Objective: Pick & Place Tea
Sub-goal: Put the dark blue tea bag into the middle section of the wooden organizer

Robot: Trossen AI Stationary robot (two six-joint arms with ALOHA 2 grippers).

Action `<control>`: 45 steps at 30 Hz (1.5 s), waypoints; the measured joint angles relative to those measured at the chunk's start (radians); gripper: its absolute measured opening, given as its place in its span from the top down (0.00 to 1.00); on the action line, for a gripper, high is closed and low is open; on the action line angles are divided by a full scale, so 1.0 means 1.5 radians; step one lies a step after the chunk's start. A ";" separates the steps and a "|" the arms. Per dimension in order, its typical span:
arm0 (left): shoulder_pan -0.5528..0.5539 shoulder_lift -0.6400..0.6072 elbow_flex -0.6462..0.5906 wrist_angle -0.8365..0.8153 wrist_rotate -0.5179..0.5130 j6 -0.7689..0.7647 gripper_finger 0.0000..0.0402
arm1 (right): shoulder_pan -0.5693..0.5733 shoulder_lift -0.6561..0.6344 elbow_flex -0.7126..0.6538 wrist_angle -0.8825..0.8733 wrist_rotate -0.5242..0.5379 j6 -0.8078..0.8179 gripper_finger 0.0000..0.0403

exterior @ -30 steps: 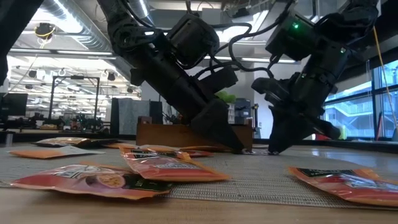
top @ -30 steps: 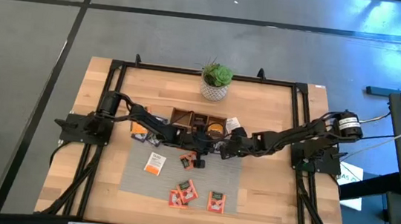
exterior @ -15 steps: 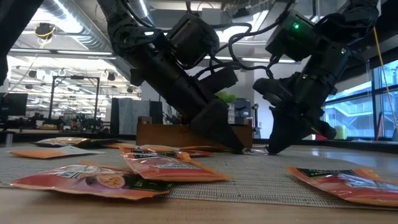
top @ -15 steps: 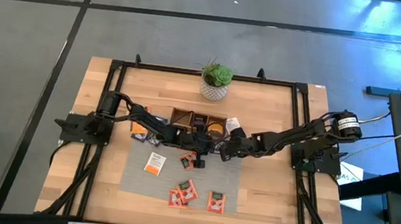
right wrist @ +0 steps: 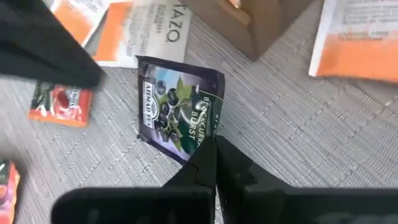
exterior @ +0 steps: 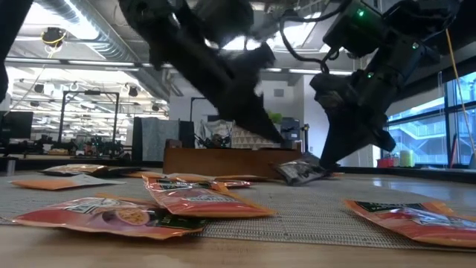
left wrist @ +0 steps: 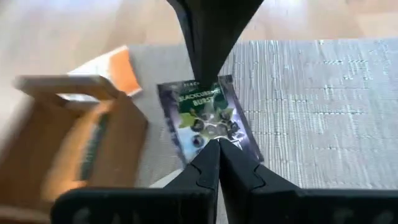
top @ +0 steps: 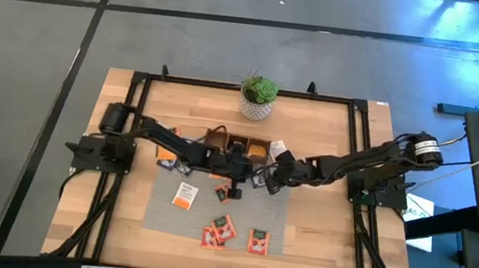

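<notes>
A dark tea packet (right wrist: 177, 102) printed with berries sits tilted just over the grey mat (top: 271, 211) in front of the wooden tray (top: 238, 143). My right gripper (right wrist: 212, 146) is shut on it. My left gripper (exterior: 277, 139) is shut and hangs a little above the packet (exterior: 299, 172), with a gap between them. In the left wrist view its fingers (left wrist: 217, 146) overlap the packet (left wrist: 205, 118) only by line of sight. Other tea packets lie flat on the mat: a white-and-orange one (top: 184, 195) and red ones (top: 220, 232) (top: 259, 240). My right gripper pinches the dark packet between its two fingers at the edge by the printed name (right wrist: 208, 132). The fingers (exterior: 331, 152) slant down from the table's right side. The packet hangs tilted below them; whether its lower end (exterior: 286, 176) still touches the mat, I cannot tell.
A potted plant (top: 258, 100) stands at the far edge behind the tray. More orange and white packets lie left (top: 166, 155) and right (top: 278, 147) of the tray. A red packet (right wrist: 59, 102) lies close to the held one. The black frame (top: 132, 141) borders the table.
My right gripper has shut on the dark packet, rolled at the wrist and risen a little, tipping the packet up from the mat. My left gripper, shut throughout, has lifted up off the mat and away from the packet.
</notes>
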 joint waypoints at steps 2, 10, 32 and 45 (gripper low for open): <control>0.003 -0.043 0.000 -0.032 -0.003 0.019 0.99 | 0.000 -0.006 0.005 -0.012 0.000 -0.017 1.00; 0.042 -0.274 -0.112 -0.082 -0.008 -0.004 0.99 | 0.016 -0.008 0.113 -0.145 0.012 -0.104 1.00; 0.053 -0.600 -0.405 -0.018 -0.093 -0.141 0.99 | -0.073 0.006 0.455 -0.388 0.142 -0.490 1.00; 0.049 -0.584 -0.407 -0.061 -0.027 -0.181 0.99 | -0.115 0.101 0.454 -0.343 0.013 -0.587 0.95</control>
